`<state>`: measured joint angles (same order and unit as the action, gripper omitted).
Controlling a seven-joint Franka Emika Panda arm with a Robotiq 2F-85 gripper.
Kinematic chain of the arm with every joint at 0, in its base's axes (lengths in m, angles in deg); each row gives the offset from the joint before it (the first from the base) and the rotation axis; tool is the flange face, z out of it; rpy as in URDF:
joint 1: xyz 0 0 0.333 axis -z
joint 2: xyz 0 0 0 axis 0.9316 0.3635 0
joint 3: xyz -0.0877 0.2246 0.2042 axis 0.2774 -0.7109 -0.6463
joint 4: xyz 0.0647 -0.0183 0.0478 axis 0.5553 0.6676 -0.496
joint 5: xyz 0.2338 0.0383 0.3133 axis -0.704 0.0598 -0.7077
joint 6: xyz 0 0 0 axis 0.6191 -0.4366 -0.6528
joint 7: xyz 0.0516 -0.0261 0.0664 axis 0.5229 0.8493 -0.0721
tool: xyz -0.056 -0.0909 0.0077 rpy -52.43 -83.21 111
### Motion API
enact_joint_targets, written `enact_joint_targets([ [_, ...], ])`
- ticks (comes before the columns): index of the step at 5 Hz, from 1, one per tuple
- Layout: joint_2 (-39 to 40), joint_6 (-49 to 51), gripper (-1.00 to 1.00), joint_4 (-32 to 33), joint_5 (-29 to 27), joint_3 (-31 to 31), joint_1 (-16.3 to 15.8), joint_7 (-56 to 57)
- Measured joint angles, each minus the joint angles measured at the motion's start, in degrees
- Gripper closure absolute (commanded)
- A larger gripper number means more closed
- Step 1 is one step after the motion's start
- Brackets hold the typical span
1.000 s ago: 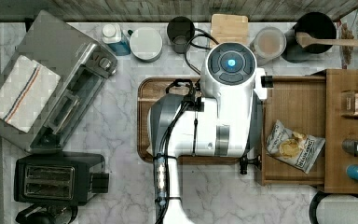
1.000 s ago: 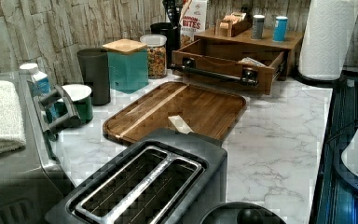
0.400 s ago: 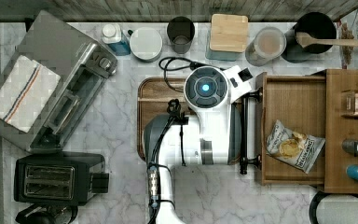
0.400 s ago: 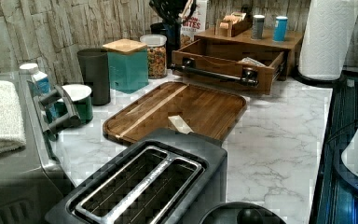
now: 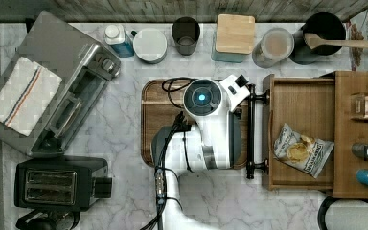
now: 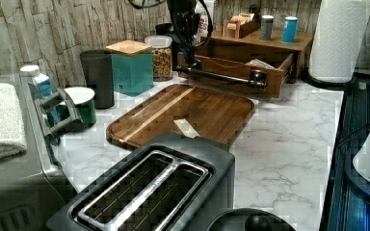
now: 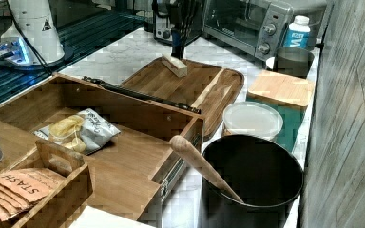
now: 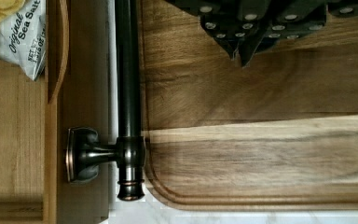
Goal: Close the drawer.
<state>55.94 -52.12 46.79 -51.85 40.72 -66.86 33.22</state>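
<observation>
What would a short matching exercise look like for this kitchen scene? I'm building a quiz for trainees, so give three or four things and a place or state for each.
Things:
1. shallow brown wooden drawer
2. crinkled white chip bag
3. long black bar handle
4. light wooden spoon

Places or states:
A. resting in the round black pot
B. pulled open
C. lying inside the drawer
D. mounted along the drawer's front, beside the rounded-corner wooden tray

Pairs: 1-B, 2-C, 3-D, 4-A
</observation>
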Motion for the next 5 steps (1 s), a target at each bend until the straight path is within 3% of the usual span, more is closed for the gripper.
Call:
enact_joint_targets([
  [3,4.72,-11.64,1.0,5.15,1.16,0.8,0.87,-0.25],
  [5,5.07,-11.22,1.0,5.93,1.13,2.0,1.68,6.24],
])
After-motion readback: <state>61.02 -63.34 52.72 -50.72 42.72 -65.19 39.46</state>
